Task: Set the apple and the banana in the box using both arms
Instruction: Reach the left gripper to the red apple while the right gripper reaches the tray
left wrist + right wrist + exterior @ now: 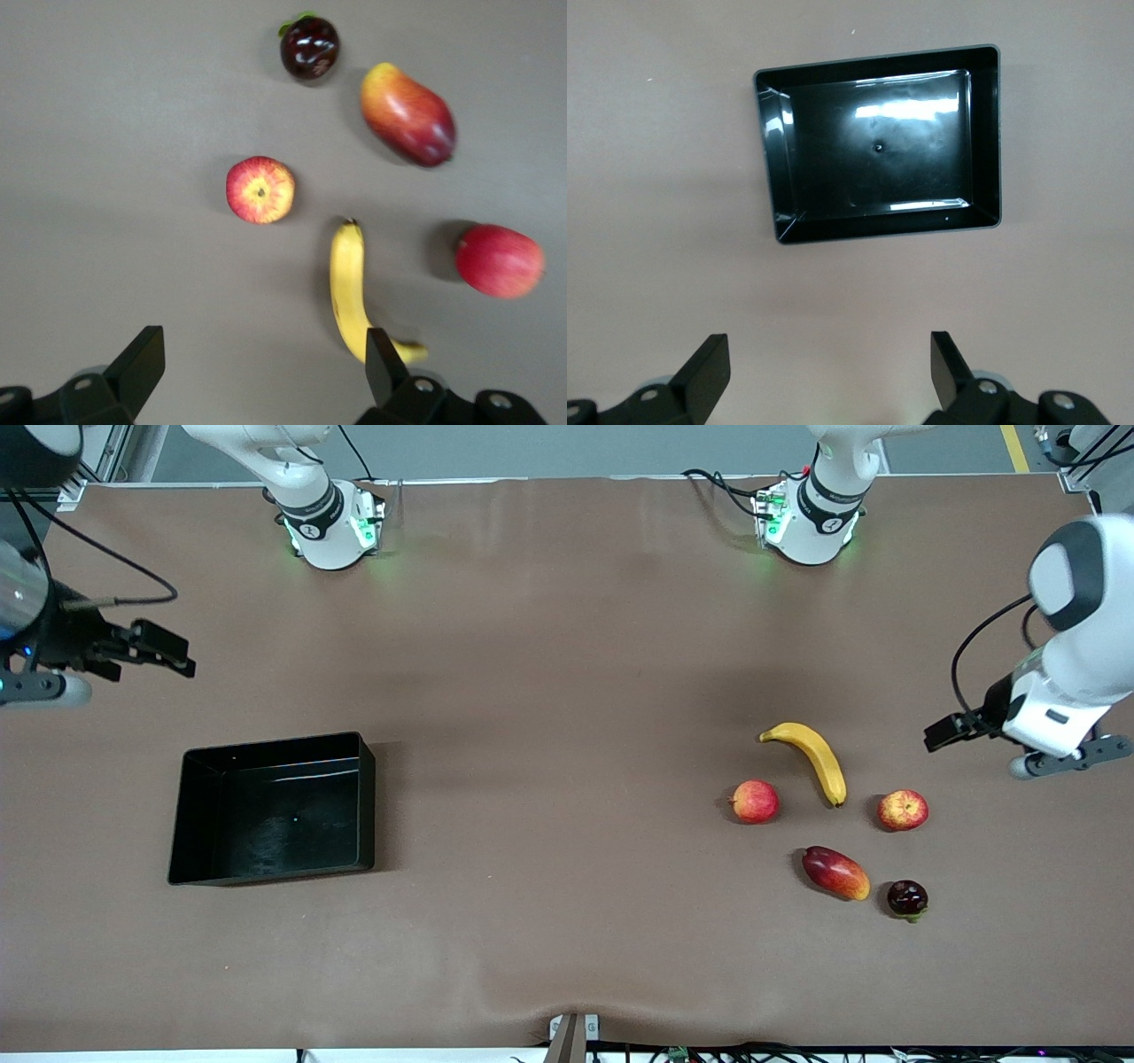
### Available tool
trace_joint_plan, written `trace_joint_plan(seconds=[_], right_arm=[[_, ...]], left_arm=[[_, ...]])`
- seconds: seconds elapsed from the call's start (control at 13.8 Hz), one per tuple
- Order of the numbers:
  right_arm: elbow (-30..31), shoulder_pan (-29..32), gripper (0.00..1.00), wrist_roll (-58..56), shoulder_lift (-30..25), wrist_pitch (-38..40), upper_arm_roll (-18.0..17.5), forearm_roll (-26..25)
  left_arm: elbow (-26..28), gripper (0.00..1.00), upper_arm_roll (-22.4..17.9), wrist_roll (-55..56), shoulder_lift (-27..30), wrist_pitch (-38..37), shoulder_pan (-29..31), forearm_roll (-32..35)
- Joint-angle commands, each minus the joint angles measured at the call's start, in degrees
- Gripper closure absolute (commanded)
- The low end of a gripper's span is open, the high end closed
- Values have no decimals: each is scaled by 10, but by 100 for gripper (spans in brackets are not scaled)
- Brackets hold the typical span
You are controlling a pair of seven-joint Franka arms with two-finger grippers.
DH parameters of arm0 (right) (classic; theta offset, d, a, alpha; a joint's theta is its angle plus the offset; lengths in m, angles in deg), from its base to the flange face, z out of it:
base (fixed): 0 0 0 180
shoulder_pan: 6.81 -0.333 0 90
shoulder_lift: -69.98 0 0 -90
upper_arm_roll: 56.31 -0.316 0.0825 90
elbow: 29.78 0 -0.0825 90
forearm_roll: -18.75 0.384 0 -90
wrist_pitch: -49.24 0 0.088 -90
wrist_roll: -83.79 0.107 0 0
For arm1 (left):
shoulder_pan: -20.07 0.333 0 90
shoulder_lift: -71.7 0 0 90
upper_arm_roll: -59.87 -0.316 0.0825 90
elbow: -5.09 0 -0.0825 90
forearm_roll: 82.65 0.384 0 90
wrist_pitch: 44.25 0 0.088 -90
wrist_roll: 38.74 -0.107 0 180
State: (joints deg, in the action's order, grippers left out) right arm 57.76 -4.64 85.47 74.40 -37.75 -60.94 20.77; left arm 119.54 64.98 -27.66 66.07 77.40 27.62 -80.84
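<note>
Left gripper (941, 733) wide open, empty, near banana (815, 758) and apple (903, 810), right gripper (164, 651) wide open, empty, near box (365, 797)

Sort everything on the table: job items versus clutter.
Job: small streaked red-and-yellow apple; curved yellow banana; black shallow plastic box.
Lying about: pinker smooth apple; elongated red-and-yellow mango-like fruit; dark glossy plum-like fruit.

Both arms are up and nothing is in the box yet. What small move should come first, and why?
Probably the left gripper should descend toward the banana or the streaked apple. It is open and empty above the table at the fruit's end, and the banana's tip already shows by one finger in its wrist view. The right gripper, open, waits near the empty box.
</note>
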Motion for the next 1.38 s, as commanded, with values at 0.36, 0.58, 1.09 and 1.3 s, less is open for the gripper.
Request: trace_joint_plan(seconds=[0.36, 0.58, 1.09, 1.3], right_arm=[[25, 41, 0, 2, 103, -130, -6, -54], [84, 64, 0, 0, 124, -235, -6, -54], [149, 92, 0, -85, 172, -355, -5, -54], [148, 114, 0, -187, 203, -390, -5, -57]], left_arm=[[26, 0, 4, -8, -141, 217, 40, 9], [12, 0, 4, -8, -173, 232, 40, 8], [-21, 0, 6, -6, -230, 247, 39, 8], [-27, 7, 7, -3, -249, 248, 40, 6]])
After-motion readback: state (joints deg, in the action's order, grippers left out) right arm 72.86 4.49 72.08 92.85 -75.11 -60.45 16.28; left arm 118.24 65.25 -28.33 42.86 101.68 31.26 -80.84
